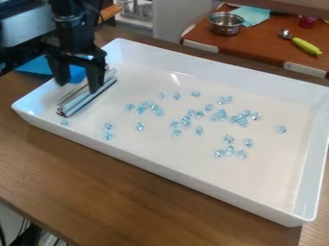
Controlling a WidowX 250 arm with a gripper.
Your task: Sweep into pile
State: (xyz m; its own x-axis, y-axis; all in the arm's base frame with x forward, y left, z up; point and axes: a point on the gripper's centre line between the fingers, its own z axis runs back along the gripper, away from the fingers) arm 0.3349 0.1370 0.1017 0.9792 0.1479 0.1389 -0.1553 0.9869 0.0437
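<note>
"What's the job here?"

"Sweep the blue bits (pixel 185 122) into a pile. They lie all over the middle of the white tray (pixel 270 173), some in little bunches and some alone."

"So is there a pile?"

"No, I think it's just the start. One bit (pixel 281 129) sits way over by the right side, and two (pixel 108 132) sit near the front edge."

"Where's the robot?"

"Its gripper (pixel 78 88) hangs over the left end of the tray. The two fingers (pixel 96 79) are apart, with a gap in the middle."

"What's that shiny bar (pixel 80 102)?"

"It lies on a slant in the left end of the tray, right by the gripper. My guess is that it's the sweeper. I can't tell if a finger touches it."

"What should the robot do next?"

"Get a good grip on the bar, I think. It should line up, close on it, and keep the long side low. Then it can go behind some bits and push them in to the rest."

"Can it go wrong?"

"Sure! If the bar is too high, bits could slip under. If it goes too fast, they could roll off. And look, one bit (pixel 65 123) is just by the bar's near end. It would be easy to miss."
</note>
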